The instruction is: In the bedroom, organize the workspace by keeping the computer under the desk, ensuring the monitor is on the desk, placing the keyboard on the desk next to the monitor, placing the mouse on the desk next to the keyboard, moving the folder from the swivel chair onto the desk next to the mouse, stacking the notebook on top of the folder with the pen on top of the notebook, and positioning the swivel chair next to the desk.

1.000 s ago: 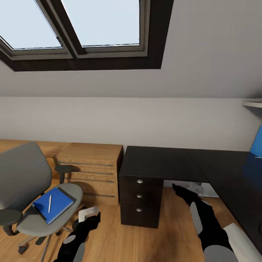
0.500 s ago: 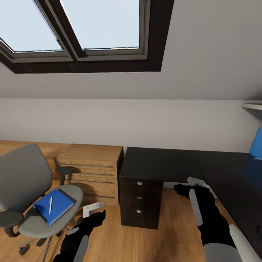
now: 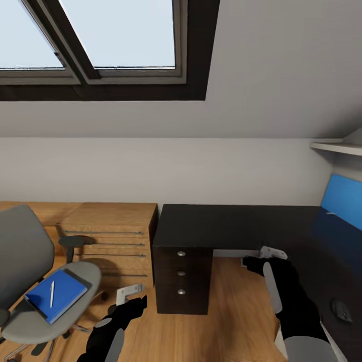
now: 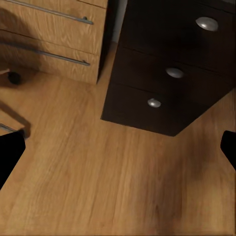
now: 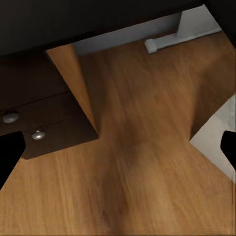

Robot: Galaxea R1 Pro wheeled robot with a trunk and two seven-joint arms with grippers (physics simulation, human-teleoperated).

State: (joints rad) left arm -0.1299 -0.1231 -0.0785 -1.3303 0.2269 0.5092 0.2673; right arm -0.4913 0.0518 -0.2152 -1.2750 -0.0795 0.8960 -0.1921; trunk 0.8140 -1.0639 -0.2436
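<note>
The swivel chair (image 3: pixel 22 256) stands at the left on the wood floor. On its grey seat lies the blue folder (image 3: pixel 63 296) with the pale pen (image 3: pixel 52 294) on top; a dark edge shows under the folder's far side. At the right is the black desk (image 3: pixel 306 236) with its blue back panel (image 3: pixel 347 201), and a dark mouse (image 3: pixel 342 310) rests near its front. My left gripper (image 3: pixel 131 297) (image 4: pixel 118 152) hangs open over the floor, right of the chair. My right gripper (image 3: pixel 259 257) (image 5: pixel 118 150) is open beside the desk's front edge, holding nothing.
A black drawer unit (image 3: pixel 182 274) with round silver knobs stands between my arms, and low light-wood drawers (image 3: pixel 108 236) sit left of it against the wall. A white desk foot (image 5: pixel 182 37) lies on the floor under the desk. Skylights (image 3: pixel 115 35) run along the sloped ceiling.
The camera has turned right, so the chair slid left and the mouse came into view. My right gripper rose from near the floor to the desk's edge. The left gripper barely moved.
</note>
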